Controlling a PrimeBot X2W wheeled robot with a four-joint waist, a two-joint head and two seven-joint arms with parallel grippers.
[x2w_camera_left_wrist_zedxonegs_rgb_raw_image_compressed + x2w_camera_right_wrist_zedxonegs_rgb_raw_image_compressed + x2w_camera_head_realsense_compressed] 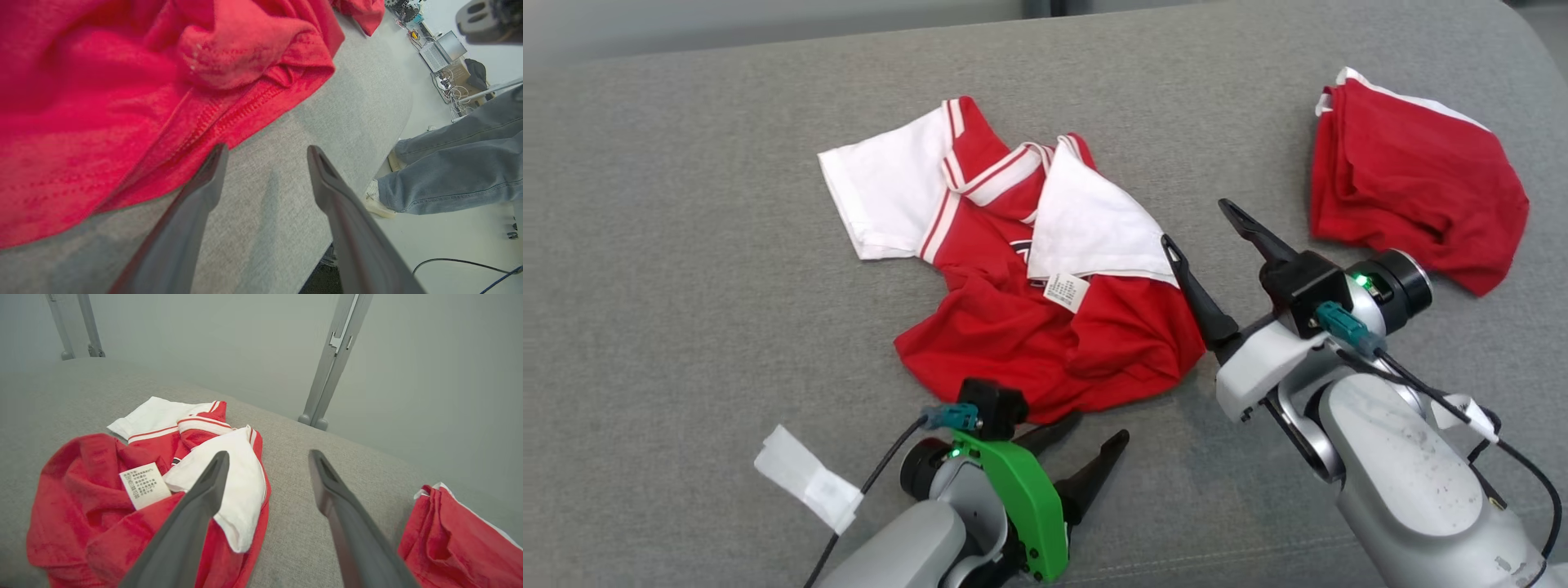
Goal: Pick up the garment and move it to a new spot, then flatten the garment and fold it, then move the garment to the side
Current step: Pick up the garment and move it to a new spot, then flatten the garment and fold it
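The left gripper point(1101, 429) is spread wide and empty, one fingertip right at the crumpled red hem of the garment point(1045, 343). The garment lies just ahead of it on the grey cushion point(686, 286). The right gripper point(1196, 222), likewise spread and empty, hovers just beside the garment's white sleeve. A second red cloth point(1413, 188) lies beyond, to its right.

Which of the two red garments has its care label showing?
The crumpled white-sleeved shirt in the middle, white label facing up. The folded red garment on the right shows none.
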